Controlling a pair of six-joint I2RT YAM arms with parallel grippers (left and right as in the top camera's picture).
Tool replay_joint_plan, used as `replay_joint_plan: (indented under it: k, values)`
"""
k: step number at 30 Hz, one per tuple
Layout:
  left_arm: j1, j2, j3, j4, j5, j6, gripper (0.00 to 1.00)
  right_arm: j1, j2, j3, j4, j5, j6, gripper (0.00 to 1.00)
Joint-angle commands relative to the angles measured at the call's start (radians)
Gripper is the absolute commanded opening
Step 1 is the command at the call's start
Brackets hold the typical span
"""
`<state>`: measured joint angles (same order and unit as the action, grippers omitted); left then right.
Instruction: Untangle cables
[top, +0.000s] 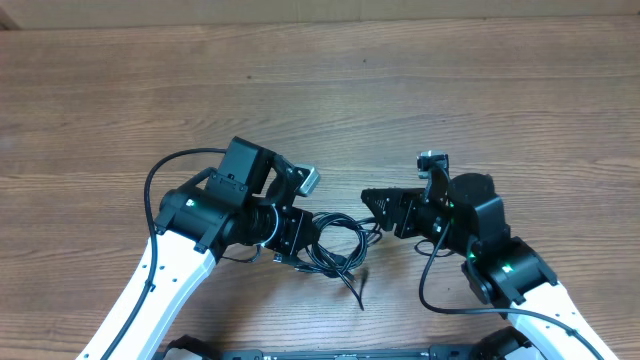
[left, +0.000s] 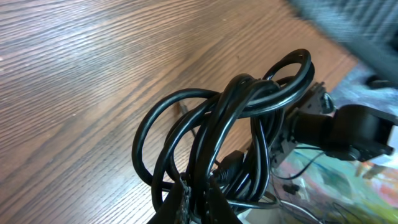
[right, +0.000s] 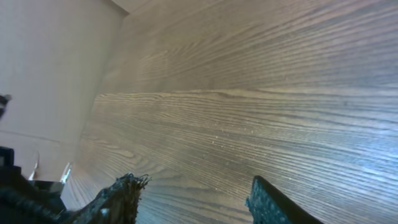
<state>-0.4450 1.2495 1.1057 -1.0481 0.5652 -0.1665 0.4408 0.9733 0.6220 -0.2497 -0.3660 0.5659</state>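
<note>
L pincer (left: 198, 199) was clenched on the cables (left: 236, 118), a tangled black bundle btwn both arms near the table's (top: 400, 80) front edge. R pincer (right: 194, 186) was released, empty, just beside the bundle.

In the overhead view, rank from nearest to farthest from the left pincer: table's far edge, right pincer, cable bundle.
1. The cable bundle, held in the left pincer.
2. The right pincer, just beyond the bundle.
3. The table's far edge, top of view.
</note>
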Motion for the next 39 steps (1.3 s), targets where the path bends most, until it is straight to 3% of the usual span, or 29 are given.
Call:
replay_joint_plan:
  k: [1, 7, 11, 15, 23, 30, 39]
  values:
    - [-0.003, 0.0, 0.007, -0.004, -0.034, -0.024, 0.04, 0.0, -0.07, 0.093, -0.039, 0.035, -0.051, 0.62]
    - [0.004, -0.012, 0.01, -0.058, -0.035, -0.024, 0.04, 0.0, -0.169, 0.141, -0.203, 0.126, -0.05, 0.63]
    - [0.008, -0.056, 0.01, -0.087, -0.045, -0.024, 0.04, 0.0, -0.237, 0.142, -0.286, 0.129, -0.042, 0.72]
    - [0.008, -0.119, 0.01, -0.089, -0.045, -0.031, 0.04, 0.0, -0.272, 0.142, -0.402, 0.129, -0.043, 1.0]
    - [0.008, -0.218, 0.01, -0.111, -0.045, -0.053, 0.04, 0.0, -0.309, 0.172, -0.55, 0.118, -0.015, 1.0]
    - [0.007, -0.22, 0.01, -0.171, -0.037, -0.129, 0.04, 0.0, -0.321, 0.183, -0.553, 0.109, 0.145, 1.0]
    - [0.006, -0.22, 0.01, -0.202, -0.032, -0.147, 0.04, 0.0, -0.32, 0.183, -0.473, 0.155, 0.175, 1.0]
